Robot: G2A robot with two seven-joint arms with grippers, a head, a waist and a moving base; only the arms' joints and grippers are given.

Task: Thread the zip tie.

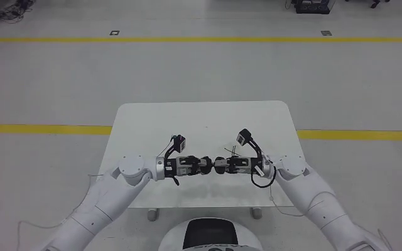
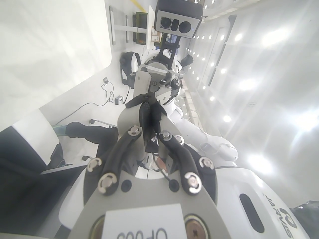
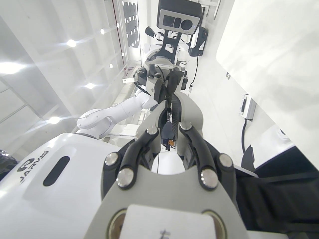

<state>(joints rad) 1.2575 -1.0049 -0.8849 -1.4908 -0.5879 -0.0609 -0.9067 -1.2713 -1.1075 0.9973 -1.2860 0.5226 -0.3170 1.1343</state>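
Looking down, we see left end effector (image 1: 210, 164) and right end effector (image 1: 220, 165) tip to tip over the white worktop (image 1: 201, 122), both clamped on the black zip tie (image 2: 149, 115); pale floor (image 1: 201, 75) with yellow lines (image 1: 201, 39) lies beyond.

Left gripper (image 1: 208, 164) and right gripper (image 1: 221, 164) are tip to tip over the near half of the table (image 1: 201, 119) — no way through between them; both are clamped on the zip tie (image 2: 145, 118) bridging the tips. Left wrist camera (image 1: 179, 142) and right wrist camera (image 1: 244, 135) stick up above the arms. Black tie ends stick out of the right gripper. Open tabletop: far half, both sides.
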